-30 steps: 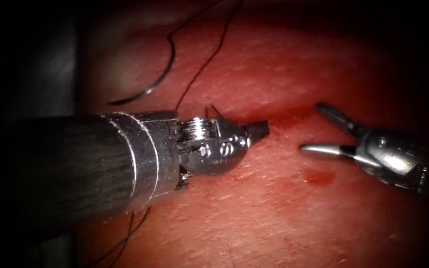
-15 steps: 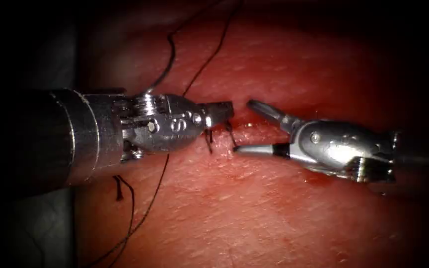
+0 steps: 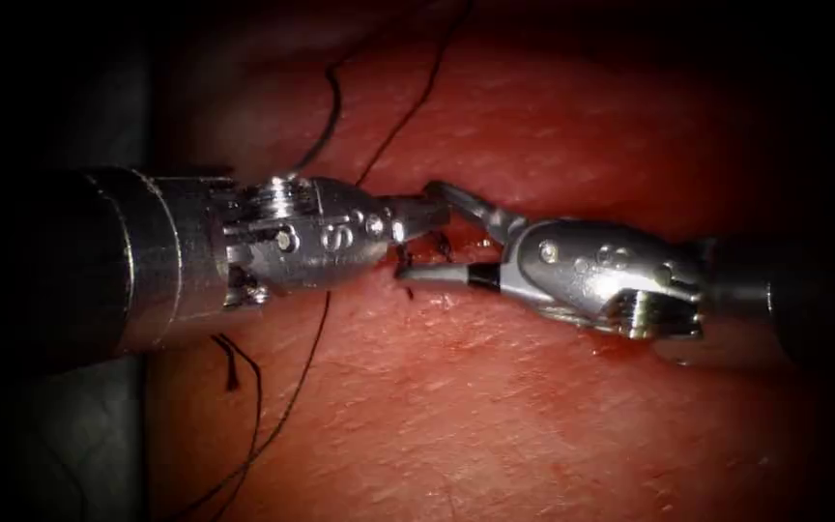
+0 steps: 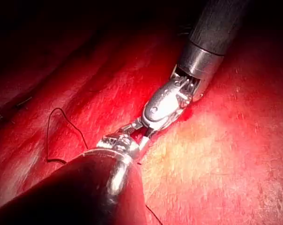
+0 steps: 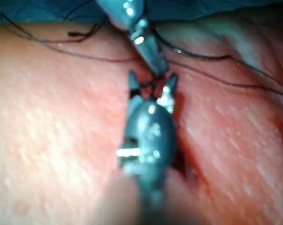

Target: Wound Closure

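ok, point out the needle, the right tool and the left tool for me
needle (image 3: 326,135): endoscope view, on its curved body.
right tool (image 3: 427,232): endoscope view, midway between its open jaws.
left tool (image 3: 416,217): endoscope view, at its jaw tips.

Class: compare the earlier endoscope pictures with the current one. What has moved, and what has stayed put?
The right arm's silver hand travelled left, its jaws open, until they flank the short dark thread ends at the cut. The left arm's silver hand shifted up and slightly left. The thin curved steel needle stayed lying on the red tissue.
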You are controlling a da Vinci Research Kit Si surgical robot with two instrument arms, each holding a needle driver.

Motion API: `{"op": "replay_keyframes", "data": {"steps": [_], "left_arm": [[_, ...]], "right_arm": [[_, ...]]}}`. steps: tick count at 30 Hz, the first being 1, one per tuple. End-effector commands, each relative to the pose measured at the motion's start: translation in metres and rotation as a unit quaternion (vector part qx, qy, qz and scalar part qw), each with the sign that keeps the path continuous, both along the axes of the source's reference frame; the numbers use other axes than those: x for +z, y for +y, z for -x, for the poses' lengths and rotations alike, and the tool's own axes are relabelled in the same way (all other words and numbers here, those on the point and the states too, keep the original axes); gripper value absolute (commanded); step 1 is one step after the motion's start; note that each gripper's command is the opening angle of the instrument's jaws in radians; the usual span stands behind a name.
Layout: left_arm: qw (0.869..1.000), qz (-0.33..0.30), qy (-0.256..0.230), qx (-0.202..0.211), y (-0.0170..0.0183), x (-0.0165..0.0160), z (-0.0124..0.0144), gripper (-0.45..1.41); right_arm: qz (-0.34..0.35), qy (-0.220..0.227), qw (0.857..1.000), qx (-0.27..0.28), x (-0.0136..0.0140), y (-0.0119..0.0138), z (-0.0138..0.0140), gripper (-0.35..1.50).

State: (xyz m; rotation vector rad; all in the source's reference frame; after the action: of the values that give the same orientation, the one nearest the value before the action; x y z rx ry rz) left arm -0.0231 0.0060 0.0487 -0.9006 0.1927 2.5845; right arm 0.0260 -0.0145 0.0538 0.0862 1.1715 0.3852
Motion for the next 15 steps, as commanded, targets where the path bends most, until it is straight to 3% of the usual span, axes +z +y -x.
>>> {"op": "replay_keyframes", "data": {"steps": [1,15], "left_arm": [[1.0,0.0,0.0,0.0,0.0,0.0007,0.0006,-0.45],[1.0,-0.001,-0.008,0.004,-0.0003,0.0009,0.0008,-0.45]], "right_arm": [[-0.001,0.001,1.0,0.001,0.0006,-0.0009,-0.0011,1.21],[0.0,-0.006,1.0,0.008,0.0013,-0.0006,-0.004,1.23]]}}
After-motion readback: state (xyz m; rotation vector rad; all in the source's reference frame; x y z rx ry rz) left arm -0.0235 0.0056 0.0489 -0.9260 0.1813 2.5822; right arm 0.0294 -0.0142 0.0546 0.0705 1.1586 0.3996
